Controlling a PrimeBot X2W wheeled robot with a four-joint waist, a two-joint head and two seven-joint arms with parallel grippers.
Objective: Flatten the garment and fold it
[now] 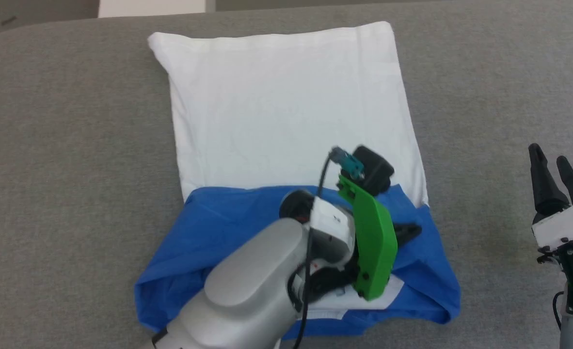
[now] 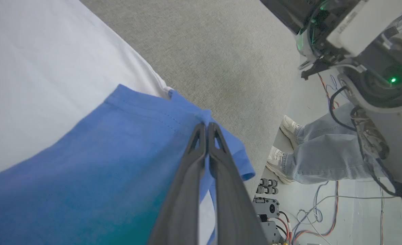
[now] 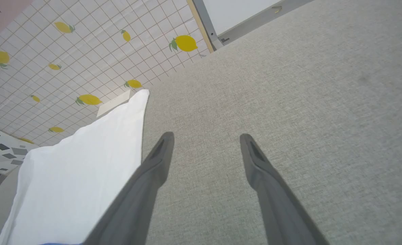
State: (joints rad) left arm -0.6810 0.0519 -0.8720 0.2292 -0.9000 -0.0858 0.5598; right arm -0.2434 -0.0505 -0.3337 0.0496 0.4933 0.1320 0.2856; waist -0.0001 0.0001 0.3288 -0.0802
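Two hands: left hand (image 2: 206, 127) pinches the garment (image 1: 286, 97) at its blue sleeve; right hand (image 3: 206, 139) spread, clear of it.

Cut-off dark lettering, roughly "…KANT", on the pink wall panel (image 3: 9, 10); nothing else legible.

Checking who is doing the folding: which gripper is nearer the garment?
Left. The left gripper has its fingers shut on the garment at its blue edge. The right gripper hangs open over the grey surface, to the garment's right and apart from it.

Even, soft light; the forearm (image 1: 247, 286) looks slightly blurred.
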